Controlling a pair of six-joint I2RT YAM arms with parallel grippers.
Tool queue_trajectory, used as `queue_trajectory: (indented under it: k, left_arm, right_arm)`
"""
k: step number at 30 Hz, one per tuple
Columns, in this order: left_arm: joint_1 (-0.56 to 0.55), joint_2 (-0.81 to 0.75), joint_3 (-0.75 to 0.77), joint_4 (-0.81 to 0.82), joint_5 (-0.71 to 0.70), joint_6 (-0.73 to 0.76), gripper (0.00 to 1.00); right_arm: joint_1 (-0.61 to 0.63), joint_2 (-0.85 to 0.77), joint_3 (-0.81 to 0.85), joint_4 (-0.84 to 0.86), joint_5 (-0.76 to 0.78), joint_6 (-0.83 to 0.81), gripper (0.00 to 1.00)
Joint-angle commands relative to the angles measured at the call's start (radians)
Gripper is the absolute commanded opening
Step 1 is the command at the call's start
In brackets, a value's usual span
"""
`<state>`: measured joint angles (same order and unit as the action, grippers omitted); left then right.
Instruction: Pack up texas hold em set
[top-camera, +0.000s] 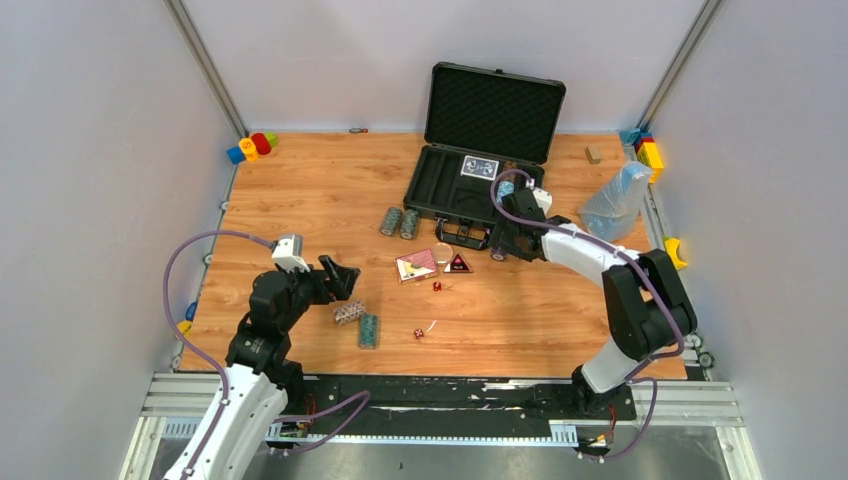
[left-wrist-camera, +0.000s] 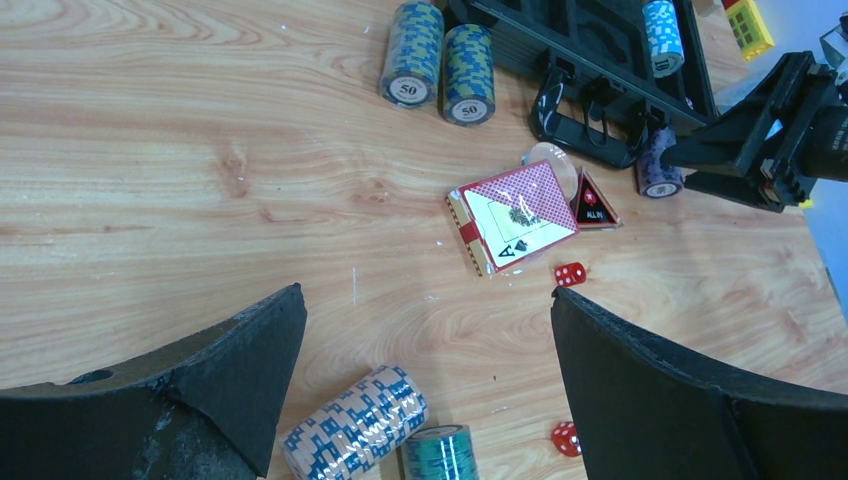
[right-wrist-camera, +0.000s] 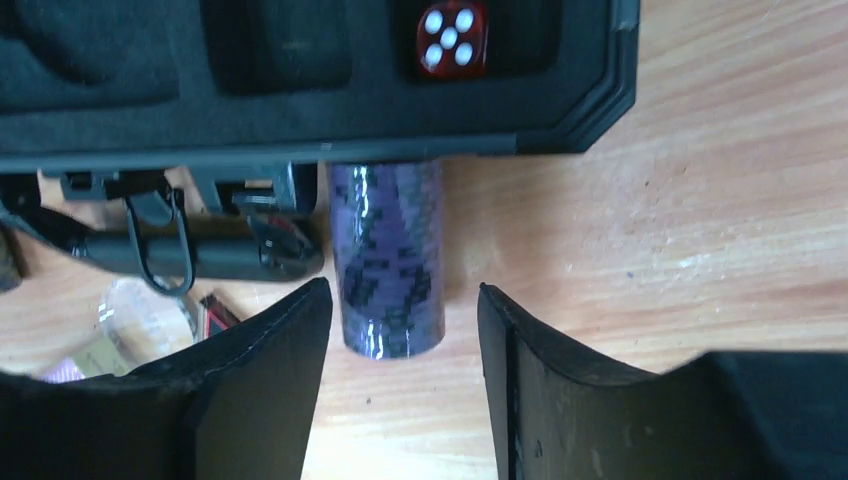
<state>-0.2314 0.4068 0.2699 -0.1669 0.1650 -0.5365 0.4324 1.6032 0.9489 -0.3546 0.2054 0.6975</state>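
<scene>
Purple-and-black striped, the poker chip roll lies on its side on the wooden bench. Its far end butts against the front wall of the open black foam-lined hard case. The right gripper is spread around the roll's near end and grips nothing; one pad sits very close, the other stands off.

The left gripper is likewise released. It hangs above a beige-and-blue chip roll and a teal one. Out on the bench are a red-backed card deck, a black triangular button, two small red dice and two blue-and-yellow rolls. One red die already sits in the foam.

The risk is in the squeeze. The pads meet a rounded side near one end only, so the roll may pivot, slip out or shed chips if they are loose. The case's lip appears to overhang the roll's far end, so a straight lift could catch there. The case's black handle lies just beside the roll and could foul a finger.
</scene>
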Motion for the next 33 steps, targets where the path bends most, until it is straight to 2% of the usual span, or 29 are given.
queue_trajectory:
  k: [1, 5, 9, 19, 23, 30, 33]
  left_arm:
    - [0.001, -0.011, 0.001, 0.016, -0.01, -0.006, 1.0]
    - [0.003, -0.014, -0.003, 0.02, -0.004, -0.005, 1.0]
    - [0.002, -0.015, -0.002, 0.017, -0.004, -0.006, 1.0]
    - [0.002, -0.018, -0.002, 0.016, -0.005, -0.007, 1.0]
    - [0.003, -0.019, -0.002, 0.016, -0.006, -0.008, 1.0]
    - [0.002, -0.023, -0.002, 0.015, -0.004, -0.008, 1.0]
    - [0.002, -0.026, -0.003, 0.014, -0.006, -0.007, 1.0]
  right_arm:
    - [-0.018, 0.055, 0.07, 0.054, 0.058, 0.018, 0.55]
    - [-0.029, 0.122, 0.112, 0.052, 0.04, 0.019, 0.46]
    - [-0.028, 0.106, 0.097, 0.049, 0.02, 0.018, 0.36]
    - [-0.033, -0.177, 0.064, -0.029, -0.002, -0.037, 0.34]
    - [-0.047, -0.227, 0.106, -0.024, 0.001, -0.098, 0.35]
    - [-0.182, -0.05, 0.326, -0.023, -0.01, -0.224, 0.3]
    - [-0.188, 0.071, 0.428, -0.021, 0.089, -0.331, 0.3]
